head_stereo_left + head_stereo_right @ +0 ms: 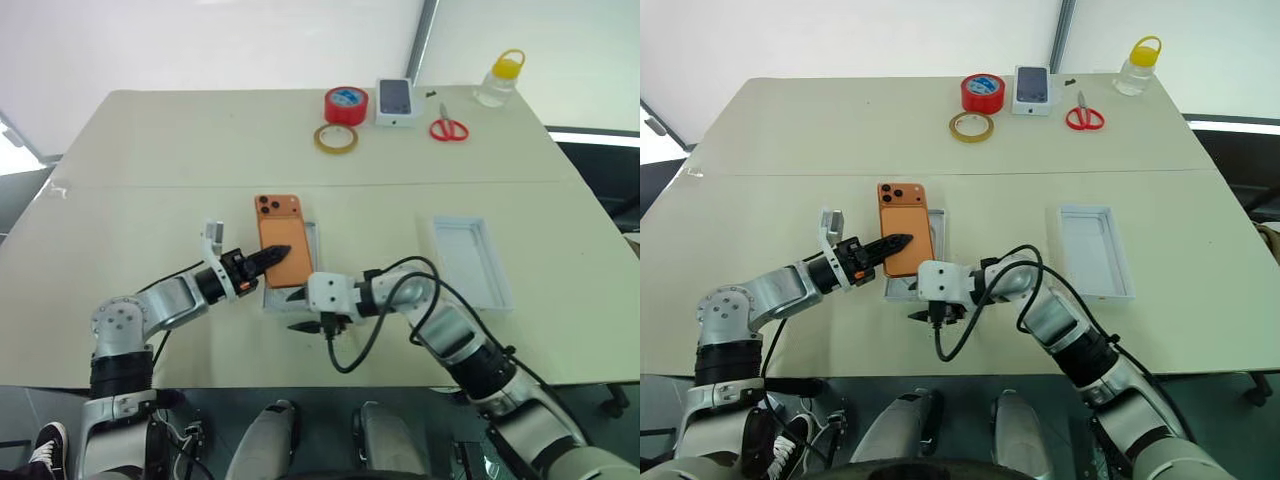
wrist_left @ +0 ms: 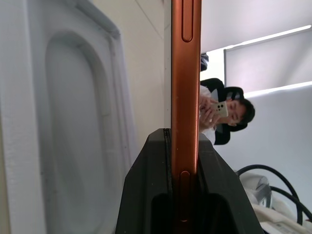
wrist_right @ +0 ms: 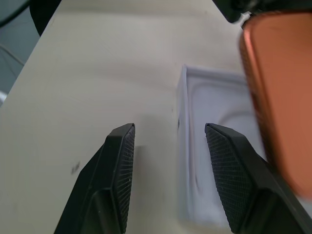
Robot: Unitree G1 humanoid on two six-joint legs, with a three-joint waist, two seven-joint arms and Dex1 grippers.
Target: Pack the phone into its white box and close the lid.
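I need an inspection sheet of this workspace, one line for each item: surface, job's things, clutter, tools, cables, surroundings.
Surface: beige table, two tops joined by a seam.
Job's things: phone, orange back up, held over the white box, which has an oval recess inside; lid lies apart toward the right, hollow side up.
Clutter: red tape roll, yellowish tape ring, small printed box, red scissors, bottle with yellow cap, all along the far edge.
Tools: left tool shut on the phone's edge; right tool open, holding nothing, beside the box.
Cables: black cable looping off the right arm.
Surroundings: white wall; a person in the left wrist view.
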